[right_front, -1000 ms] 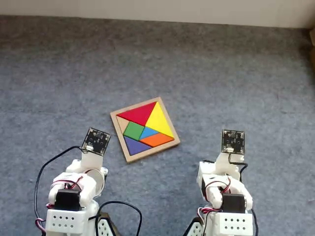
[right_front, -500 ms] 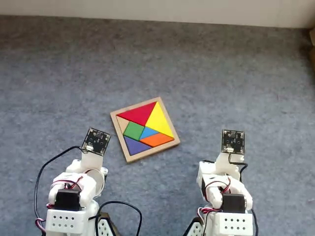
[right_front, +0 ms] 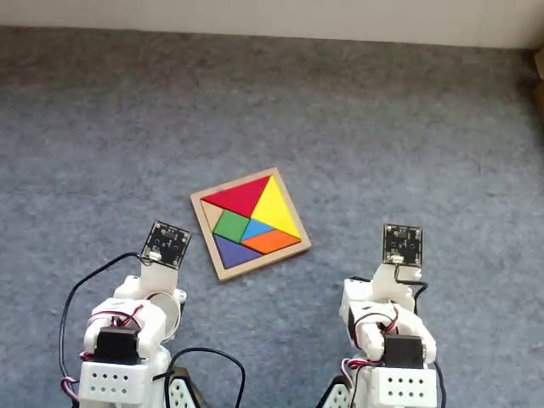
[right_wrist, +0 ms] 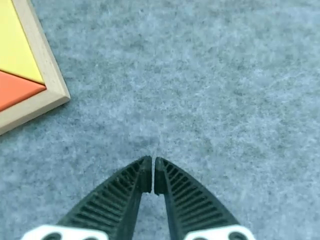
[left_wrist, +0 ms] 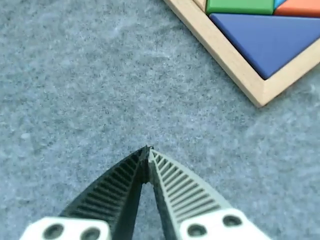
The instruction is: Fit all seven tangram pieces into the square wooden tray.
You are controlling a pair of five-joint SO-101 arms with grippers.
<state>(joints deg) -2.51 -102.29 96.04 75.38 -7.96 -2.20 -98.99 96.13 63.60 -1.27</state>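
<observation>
At the centre of the high view, you have the square wooden tray point(right_front: 265, 261) lying slightly tilted on the grey felt surface point(right_front: 408, 127). It holds the large red triangle piece point(right_front: 238, 197), the large yellow triangle piece point(right_front: 276, 208), the green square piece point(right_front: 230, 225), the small light-blue triangle piece point(right_front: 256, 228), the orange parallelogram piece point(right_front: 272, 241) and the dark blue triangle piece point(right_front: 234, 252). They are packed edge to edge so that together they nearly fill the square. A pale triangular patch point(right_front: 207, 216) by the tray's left edge matches the wood, so you cannot tell whether it is a seventh piece or a bare slot. Your left arm point(right_front: 136, 327) sits at the lower left and your right arm point(right_front: 387, 331) at the lower right, both apart from the tray. I judge this to be a parked pose that leaves the tray unobstructed.

From the left wrist, your left gripper point(left_wrist: 146, 154) is clenched on nothing. Its tip is over bare felt, near the tray corner point(left_wrist: 235, 70) that seats the dark blue triangle point(left_wrist: 270, 37).

From the right wrist, your right gripper point(right_wrist: 152, 167) is likewise drawn closed and empty, over felt beside the tray corner point(right_wrist: 50, 85) where yellow point(right_wrist: 15, 45) meets orange point(right_wrist: 15, 92).
</observation>
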